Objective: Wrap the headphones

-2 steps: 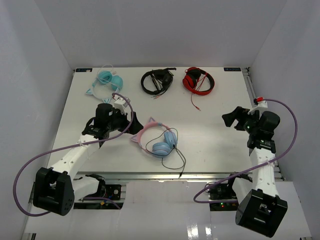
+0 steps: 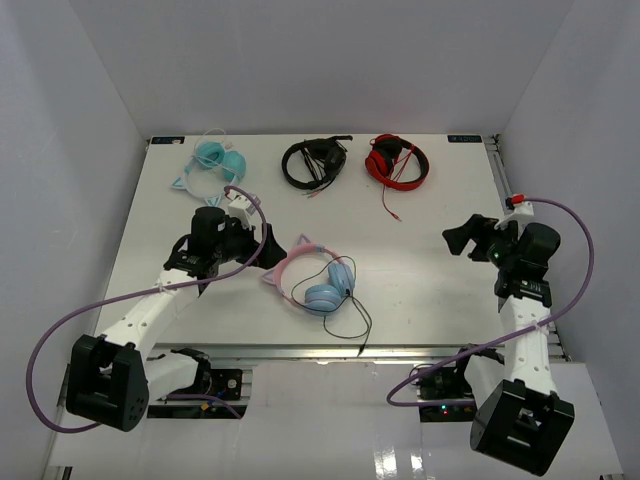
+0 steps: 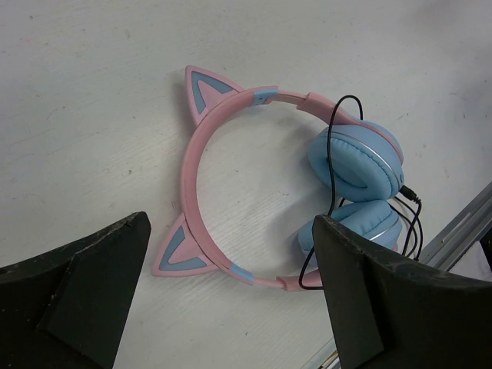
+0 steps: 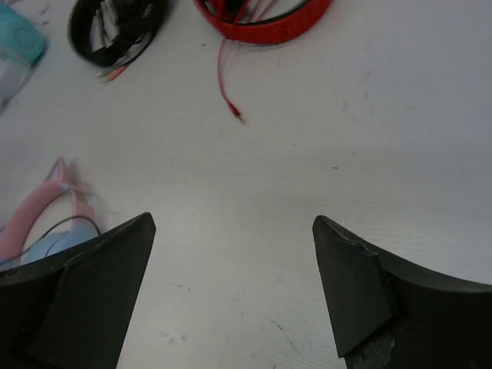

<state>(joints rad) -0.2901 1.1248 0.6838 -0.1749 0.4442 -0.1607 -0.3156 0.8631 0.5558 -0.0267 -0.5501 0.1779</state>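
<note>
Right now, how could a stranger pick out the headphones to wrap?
On the table, the teal pair, black pair and red pair lie along the far edge. The headphones lie nearer the front, beside the left gripper. Only they have a pink cat-ear headband and blue earcups.

walls point(image 2: 320, 60): plain white | table point(image 2: 430, 290): white, evenly lit

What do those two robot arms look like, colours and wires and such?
Both arms have white links, black joints and boxy black bases. A purple cable loops from each base up to the wrist. The left gripper and right gripper each end in two broad, wedge-shaped black fingers.
</note>
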